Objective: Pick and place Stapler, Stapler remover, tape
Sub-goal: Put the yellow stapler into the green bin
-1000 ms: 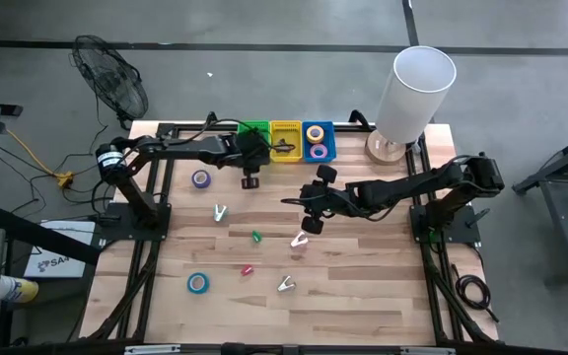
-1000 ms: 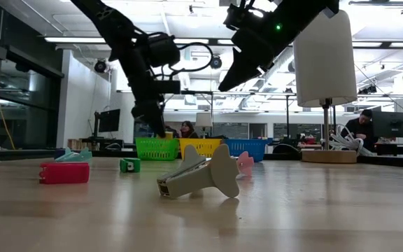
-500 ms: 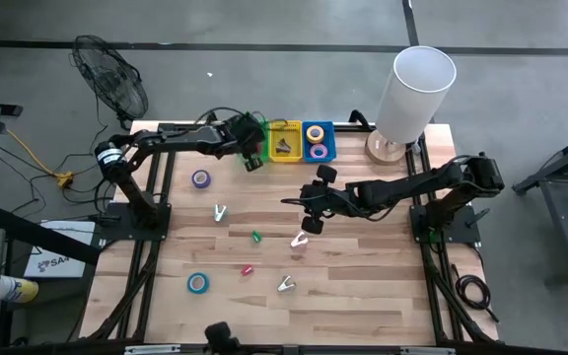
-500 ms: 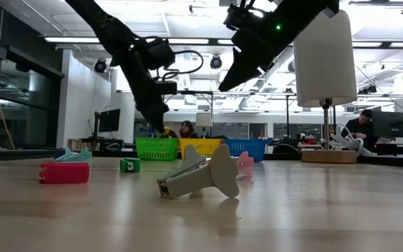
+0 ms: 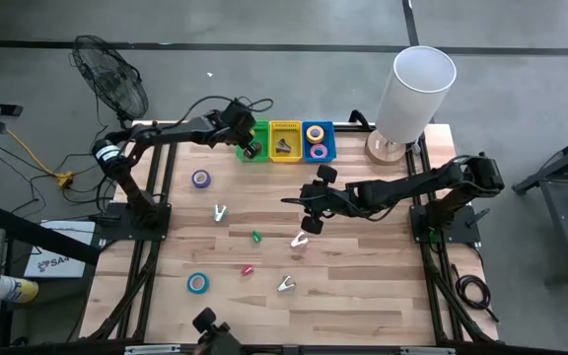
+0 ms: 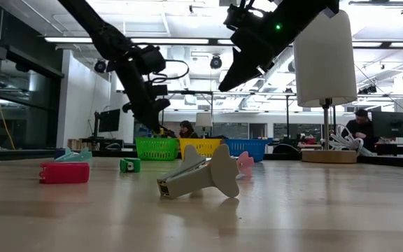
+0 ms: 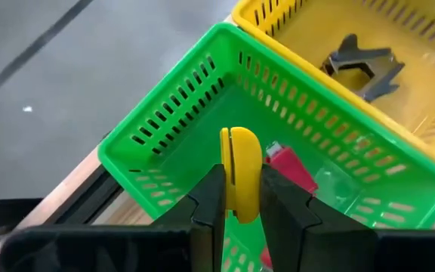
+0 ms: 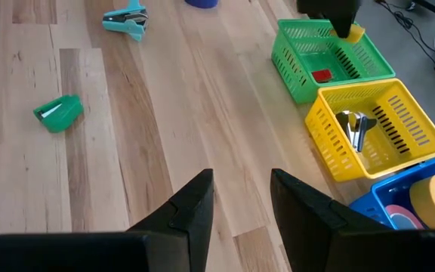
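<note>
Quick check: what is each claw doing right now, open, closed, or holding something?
Left claw: closed on a yellow stapler, above the green basket.
Right claw: open, empty, over mid-table.

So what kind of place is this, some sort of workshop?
Most likely a robotics lab inside an open office. Two dark robot arms work over a wooden table with sorting baskets; the left gripper holds a yellow stapler above the green basket. Behind, a person sits at a desk under ceiling strip lights.
</note>
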You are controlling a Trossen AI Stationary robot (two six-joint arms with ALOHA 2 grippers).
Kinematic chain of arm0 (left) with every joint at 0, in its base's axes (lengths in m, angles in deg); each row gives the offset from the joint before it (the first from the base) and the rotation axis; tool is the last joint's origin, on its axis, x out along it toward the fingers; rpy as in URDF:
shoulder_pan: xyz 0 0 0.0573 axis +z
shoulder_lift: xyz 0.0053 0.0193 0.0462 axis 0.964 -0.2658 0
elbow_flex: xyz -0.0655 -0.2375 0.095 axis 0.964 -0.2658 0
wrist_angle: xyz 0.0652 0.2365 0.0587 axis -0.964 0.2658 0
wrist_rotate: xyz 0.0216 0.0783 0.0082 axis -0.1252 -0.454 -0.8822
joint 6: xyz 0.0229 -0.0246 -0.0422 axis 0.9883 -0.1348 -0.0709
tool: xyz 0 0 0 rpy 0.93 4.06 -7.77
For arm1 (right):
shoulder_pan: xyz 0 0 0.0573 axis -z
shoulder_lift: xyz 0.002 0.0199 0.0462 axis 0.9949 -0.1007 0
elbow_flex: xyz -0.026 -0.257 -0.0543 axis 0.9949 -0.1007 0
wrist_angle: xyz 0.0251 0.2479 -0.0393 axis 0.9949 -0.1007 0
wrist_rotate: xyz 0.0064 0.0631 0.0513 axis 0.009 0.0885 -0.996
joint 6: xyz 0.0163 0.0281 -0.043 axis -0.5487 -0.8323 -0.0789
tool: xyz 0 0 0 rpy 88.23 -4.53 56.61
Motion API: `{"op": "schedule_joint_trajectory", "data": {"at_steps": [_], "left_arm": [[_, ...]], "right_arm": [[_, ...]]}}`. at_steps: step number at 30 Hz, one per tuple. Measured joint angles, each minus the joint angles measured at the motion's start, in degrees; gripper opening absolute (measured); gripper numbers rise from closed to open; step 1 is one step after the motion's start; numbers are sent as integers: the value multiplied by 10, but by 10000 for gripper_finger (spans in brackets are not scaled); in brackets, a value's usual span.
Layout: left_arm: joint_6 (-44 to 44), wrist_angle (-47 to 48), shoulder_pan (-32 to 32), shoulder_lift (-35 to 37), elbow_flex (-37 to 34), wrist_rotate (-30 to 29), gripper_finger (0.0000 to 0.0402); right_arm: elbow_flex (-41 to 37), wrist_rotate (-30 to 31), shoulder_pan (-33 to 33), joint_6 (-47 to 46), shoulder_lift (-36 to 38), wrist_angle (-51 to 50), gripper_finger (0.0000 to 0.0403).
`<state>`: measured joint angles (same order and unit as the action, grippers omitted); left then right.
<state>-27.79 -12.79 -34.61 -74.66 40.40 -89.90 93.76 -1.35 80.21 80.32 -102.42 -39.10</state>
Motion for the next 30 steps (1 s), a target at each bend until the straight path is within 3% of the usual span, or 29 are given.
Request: {"op": "schedule_joint_trajectory", "data": {"at_steps": [21, 30], "left_arm": [[-8, 4, 17, 0, 0, 36, 62], [3, 19, 16, 0, 0, 36, 130]], "right_arm": [[0, -13, 0, -11, 0, -1, 124], [0, -15, 0, -11, 0, -1, 124]]}}
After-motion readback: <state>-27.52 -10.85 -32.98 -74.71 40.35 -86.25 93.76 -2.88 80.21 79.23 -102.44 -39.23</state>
